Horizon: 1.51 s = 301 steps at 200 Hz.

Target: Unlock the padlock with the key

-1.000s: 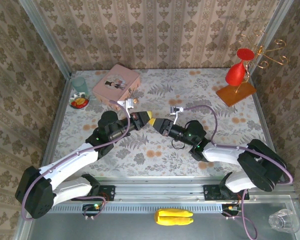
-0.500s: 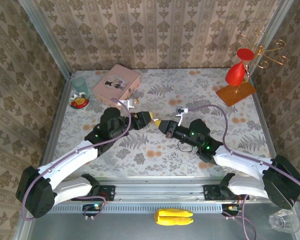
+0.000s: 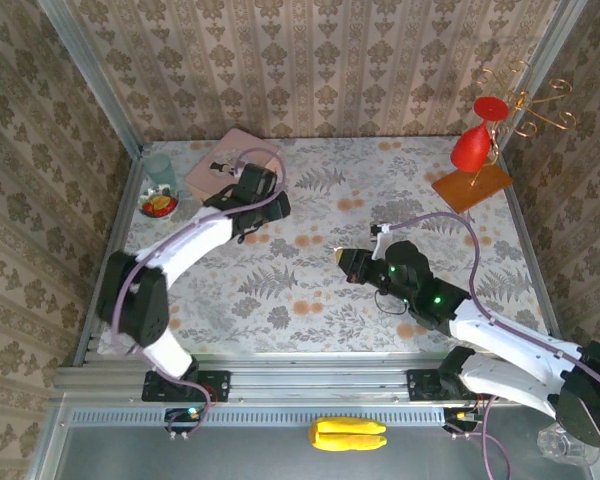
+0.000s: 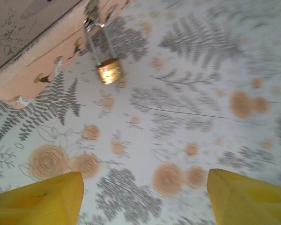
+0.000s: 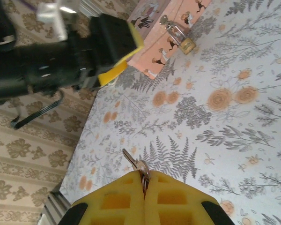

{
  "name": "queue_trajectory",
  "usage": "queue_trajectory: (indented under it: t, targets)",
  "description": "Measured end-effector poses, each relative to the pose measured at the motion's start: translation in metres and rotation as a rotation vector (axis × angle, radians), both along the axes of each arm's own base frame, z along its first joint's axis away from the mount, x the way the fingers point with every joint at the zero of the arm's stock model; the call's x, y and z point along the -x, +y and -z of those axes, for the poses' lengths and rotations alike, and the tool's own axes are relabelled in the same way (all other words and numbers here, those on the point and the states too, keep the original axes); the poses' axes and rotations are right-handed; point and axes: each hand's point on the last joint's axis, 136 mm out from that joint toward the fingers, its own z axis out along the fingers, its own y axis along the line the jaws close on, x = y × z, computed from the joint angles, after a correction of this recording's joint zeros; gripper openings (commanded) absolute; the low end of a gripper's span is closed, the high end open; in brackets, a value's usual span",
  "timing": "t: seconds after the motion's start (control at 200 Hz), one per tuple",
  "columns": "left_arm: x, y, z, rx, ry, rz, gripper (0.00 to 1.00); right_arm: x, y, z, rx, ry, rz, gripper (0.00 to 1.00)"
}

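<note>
Here, left end effector (image 4: 145, 199) is gaping wide near the padlock (image 4: 109, 71) at the tin's (image 4: 33, 51) edge; right end effector (image 5: 144, 188) is pinching the key (image 5: 132, 163).

L arm (image 3: 185, 243) reaches toward far-left corner of counter (image 3: 310, 205), L end effector (image 4: 145, 180) spread wide, tilted down. R arm (image 3: 480, 322) bent right of centre, R end effector (image 5: 144, 180) clamped on key (image 5: 132, 163), pointing left.

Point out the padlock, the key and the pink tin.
padlock (image 4: 109, 71), left wrist view, on its brass body.
key (image 5: 131, 160), right wrist view, on its exposed blade.
pink tin (image 4: 33, 65), left wrist view, on its side wall.
</note>
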Motion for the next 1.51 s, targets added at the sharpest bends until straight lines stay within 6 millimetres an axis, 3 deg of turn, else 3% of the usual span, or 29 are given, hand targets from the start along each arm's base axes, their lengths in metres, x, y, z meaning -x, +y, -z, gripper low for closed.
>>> queue_trajectory:
  t: [0.2, 0.395, 0.615, 0.945, 1.22, 1.505]
  targets:
    - [-0.039, 0.004, 0.050, -0.142, 0.101, -0.066, 0.71, 0.004, -0.008, -0.005, 0.025, -0.024, 0.006, 0.00]
    - [-0.075, 0.003, 0.066, -0.226, 0.112, -0.133, 0.74, 0.006, -0.016, -0.001, 0.050, -0.036, 0.015, 0.00]
    - [-0.103, 0.003, 0.084, -0.303, 0.123, -0.196, 0.71, 0.004, -0.024, 0.011, 0.092, -0.028, 0.026, 0.00]
    - [-0.117, 0.019, 0.118, -0.308, 0.194, -0.275, 0.53, -0.002, -0.040, 0.022, 0.110, -0.020, 0.046, 0.00]
    - [-0.123, 0.020, 0.119, -0.290, 0.192, -0.285, 0.35, -0.004, -0.046, 0.033, 0.112, 0.011, 0.048, 0.00]
    - [-0.127, 0.015, 0.119, -0.283, 0.153, -0.264, 0.22, -0.007, -0.047, 0.043, 0.114, 0.050, 0.055, 0.00]
